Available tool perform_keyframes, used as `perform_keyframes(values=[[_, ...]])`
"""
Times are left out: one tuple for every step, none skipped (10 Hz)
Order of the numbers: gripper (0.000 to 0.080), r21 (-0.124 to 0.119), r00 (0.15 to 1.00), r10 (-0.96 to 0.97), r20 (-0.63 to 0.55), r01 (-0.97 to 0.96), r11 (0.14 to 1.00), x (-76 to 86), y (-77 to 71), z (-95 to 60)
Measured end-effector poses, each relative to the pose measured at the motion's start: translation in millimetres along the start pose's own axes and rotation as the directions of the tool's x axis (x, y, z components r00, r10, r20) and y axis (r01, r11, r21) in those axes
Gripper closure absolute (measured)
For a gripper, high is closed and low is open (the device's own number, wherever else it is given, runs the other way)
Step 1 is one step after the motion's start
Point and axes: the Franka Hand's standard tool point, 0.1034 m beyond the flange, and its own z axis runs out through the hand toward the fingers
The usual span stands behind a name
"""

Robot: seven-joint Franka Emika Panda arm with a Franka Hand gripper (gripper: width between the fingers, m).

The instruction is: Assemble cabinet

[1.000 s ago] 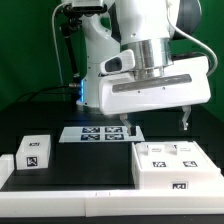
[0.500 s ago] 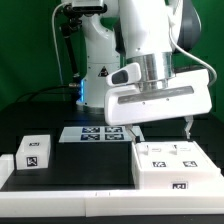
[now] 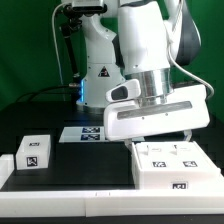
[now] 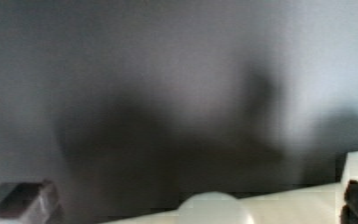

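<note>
The white cabinet body (image 3: 168,166) lies at the exterior view's right, with square tags on its top and front. A small white cabinet block (image 3: 35,152) with a tag stands at the left. My gripper (image 3: 157,138) is lowered just behind the far edge of the cabinet body, open and empty, its fingers (image 3: 127,138) spread wide. In the wrist view the gripper (image 4: 190,200) is open, with dark fingertips (image 4: 16,203) at both sides. A blurred white cabinet part (image 4: 247,208) lies below and between them.
The marker board (image 3: 92,133) lies flat on the black table behind the gripper. A white ledge (image 3: 60,190) runs along the front. The robot base and cables stand at the back.
The gripper has come down toward the cabinet body and shifted slightly to the exterior view's right. The cabinet parts have not moved.
</note>
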Motion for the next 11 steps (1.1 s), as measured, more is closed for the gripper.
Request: perform_keyframes(values=[[0.0002, 0.000, 1.000, -0.001, 0.000, 0.001, 1.000, -0.1, -0.2, 0.1], [0.0002, 0.000, 1.000, -0.002, 0.000, 0.002, 1.000, -0.1, -0.1, 0.0], [0.0002, -0.001, 1.000, -0.005, 0.000, 0.005, 1.000, -0.1, 0.7, 0.4], [0.0002, -0.004, 1.000, -0.007, 0.003, 0.007, 1.000, -0.8, 5.9, 2.8], [0.0002, -0.005, 1.000, -0.004, 0.005, 0.004, 1.000, -1.4, 7.1, 5.9], [0.0002, -0.004, 1.000, -0.004, 0.006, 0.004, 1.000, -1.2, 6.8, 7.4], [0.0002, -0.004, 1.000, -0.003, 0.006, 0.003, 1.000, -0.6, 7.2, 7.5], [0.0002, -0.004, 1.000, -0.003, 0.005, 0.003, 1.000, 0.5, 7.4, 7.7], [0.0002, -0.003, 1.000, -0.003, 0.002, 0.003, 1.000, 2.5, 7.5, 8.3], [0.0028, -0.002, 1.000, -0.005, 0.001, 0.005, 1.000, 4.3, 7.1, 9.5], [0.0028, 0.000, 1.000, -0.006, -0.001, 0.006, 1.000, 6.0, 4.8, 10.6]])
